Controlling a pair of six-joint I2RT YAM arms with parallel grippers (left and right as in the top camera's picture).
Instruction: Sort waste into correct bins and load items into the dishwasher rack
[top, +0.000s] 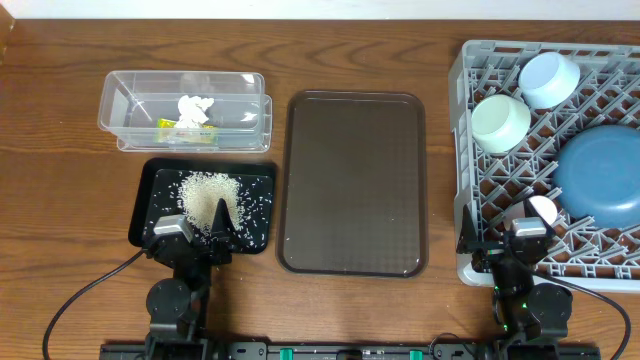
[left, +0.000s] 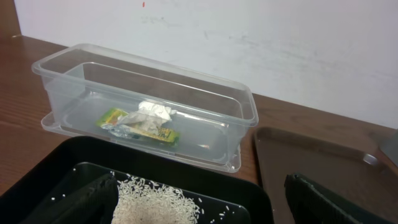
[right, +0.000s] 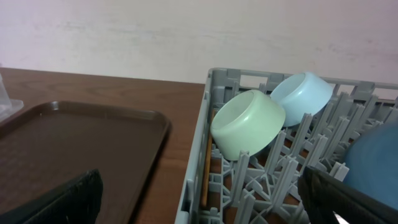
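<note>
A clear container (top: 112, 100) (left: 247, 112) at the back left holds a crumpled white tissue (top: 195, 106) (left: 154, 111) and a yellow wrapper (top: 186, 130) (left: 124, 121). In front of it, a black tray (top: 150, 185) (left: 50, 168) carries a heap of rice (top: 205, 190) (left: 155, 202). My left gripper (top: 200, 230) (left: 199, 205) hangs open over the tray's near edge, empty. The grey rack (top: 465, 100) (right: 198, 162) at the right holds a light-blue bowl (top: 548, 78) (right: 305, 93), a mint bowl (top: 500, 122) (right: 247, 124) and a dark-blue bowl (top: 600, 175) (right: 373, 162). My right gripper (top: 498, 240) (right: 205, 205) is open and empty at the rack's front left corner.
A brown serving tray (top: 352, 180) (right: 74, 143) lies bare between the black tray and the rack. A small pale round thing (top: 541, 210) sits in the rack close to my right gripper. Cables run from both grippers outward and down toward the table's front edge.
</note>
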